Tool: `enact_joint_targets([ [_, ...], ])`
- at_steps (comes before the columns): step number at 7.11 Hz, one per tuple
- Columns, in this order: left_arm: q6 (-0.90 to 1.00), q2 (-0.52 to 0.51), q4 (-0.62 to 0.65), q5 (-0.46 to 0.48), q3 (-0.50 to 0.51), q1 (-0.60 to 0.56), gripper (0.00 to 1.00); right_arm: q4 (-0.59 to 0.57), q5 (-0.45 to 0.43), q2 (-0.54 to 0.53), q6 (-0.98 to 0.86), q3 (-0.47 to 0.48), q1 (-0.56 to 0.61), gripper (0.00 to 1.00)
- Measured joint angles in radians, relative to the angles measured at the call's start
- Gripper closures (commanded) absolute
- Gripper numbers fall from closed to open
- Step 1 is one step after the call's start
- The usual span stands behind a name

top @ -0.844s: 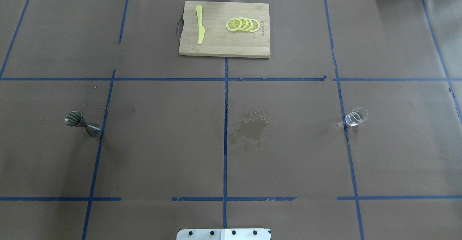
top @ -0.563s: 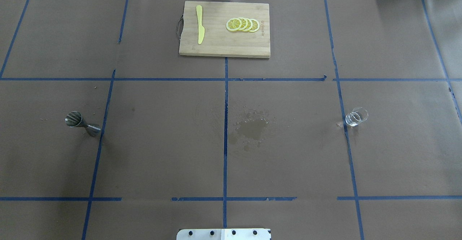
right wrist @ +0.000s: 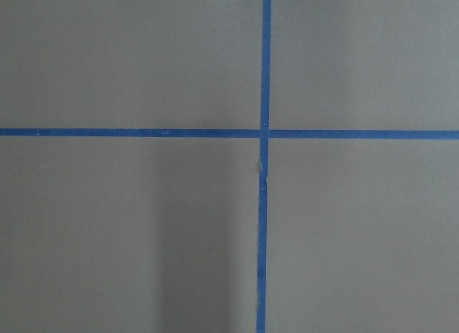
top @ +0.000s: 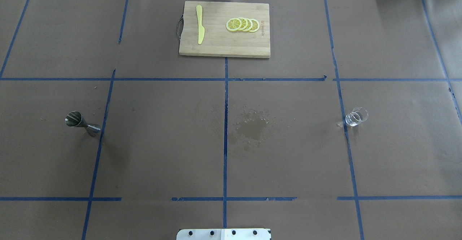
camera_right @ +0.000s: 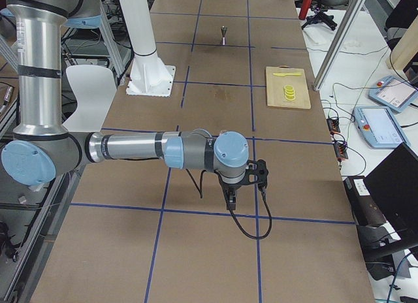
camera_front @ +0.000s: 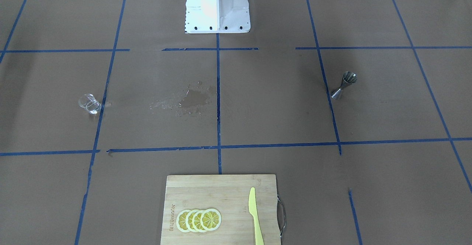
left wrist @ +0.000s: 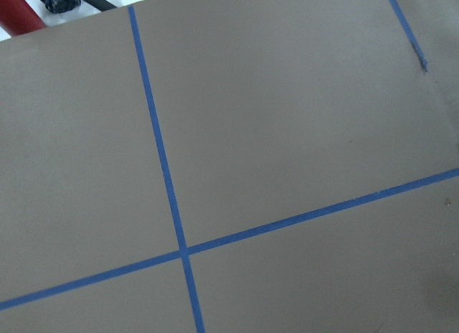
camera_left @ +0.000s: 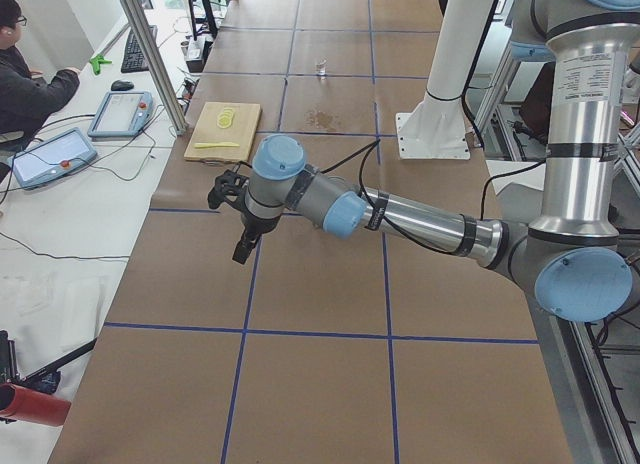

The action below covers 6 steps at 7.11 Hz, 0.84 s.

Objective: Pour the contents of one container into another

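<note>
Brown table (top: 162,153), jigger (top: 82,123) and glass (top: 356,117) exactly as before, well apart.

Cutting board (camera_front: 228,189) and knife (camera_front: 254,215) cropped at the front-facing view's bottom edge (left gripper (camera_left: 243,250), right gripper (camera_right: 230,202): jaws unreadable).

My work table (top: 162,153), wrapped in brown paper and divided into rectangles by blue tape lines (top: 225,142). Beyond its far edge, a white surface (camera_left: 60,244) carries loose cables, two teach pendants (camera_left: 122,112) and a keyboard (camera_left: 135,49), with a seated operator (camera_left: 25,79) beside it; a slanted aluminium post (camera_left: 150,54) rises at the table's edge. On my right lies a dark laptop (camera_right: 398,185), past the same post (camera_right: 337,35). A white chair (camera_right: 88,97) stands at my side of the table. Lighting is even and diffuse; shadows on the paper are faint.
</note>
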Motion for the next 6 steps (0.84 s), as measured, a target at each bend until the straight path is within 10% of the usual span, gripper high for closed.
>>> enact_joint_targets([
  [3,-0.256,-0.05,-0.054,-0.049,-0.082,0.032,0.0,0.0,0.002,-0.001,0.001,0.033,-0.004,0.0],
  [6,-0.783,0.031,-0.061,0.253,-0.337,0.345,0.0,0.0,0.028,-0.012,0.005,0.033,-0.005,0.0],
])
